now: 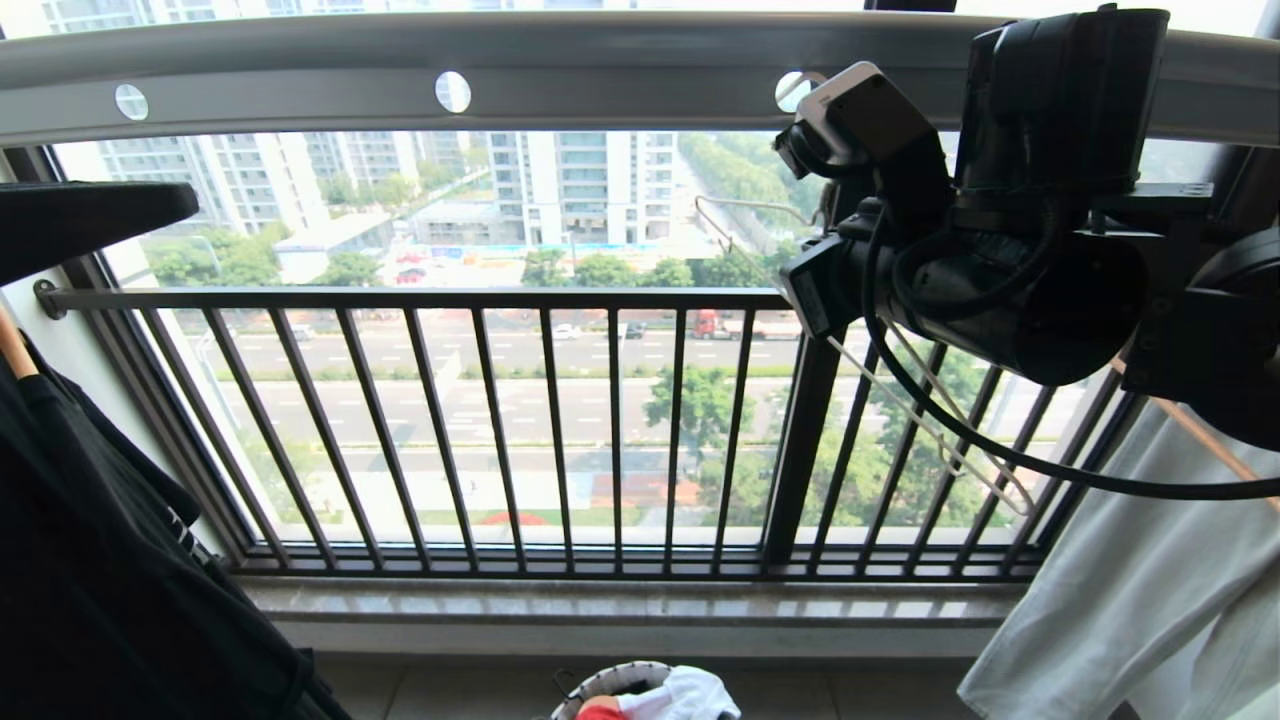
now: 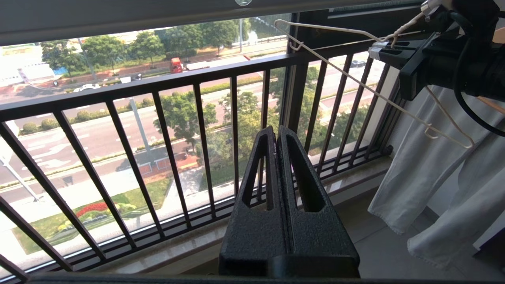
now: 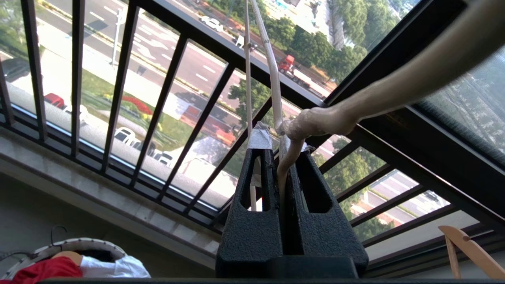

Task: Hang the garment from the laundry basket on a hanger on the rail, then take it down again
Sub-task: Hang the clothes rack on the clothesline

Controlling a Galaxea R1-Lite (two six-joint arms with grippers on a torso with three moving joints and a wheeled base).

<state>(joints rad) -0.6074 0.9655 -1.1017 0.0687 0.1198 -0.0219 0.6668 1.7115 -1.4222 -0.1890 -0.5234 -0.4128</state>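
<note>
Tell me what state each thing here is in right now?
Hanger: bare, held up near the rail, tilted.
Right gripper: jaws shut on the hanger's neck.
Left gripper: jaws shut, holding nothing.
Red garment: in the laundry basket, not yet hung.
Rail: nothing hooked on this stretch.

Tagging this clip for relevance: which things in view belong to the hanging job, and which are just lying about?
Job:
- hanger, pinched in the right tool
- rail
- red garment
- laundry basket

Lying about:
- black T-shirt
- white garment
- wooden hanger
- left tool, shut, empty
</note>
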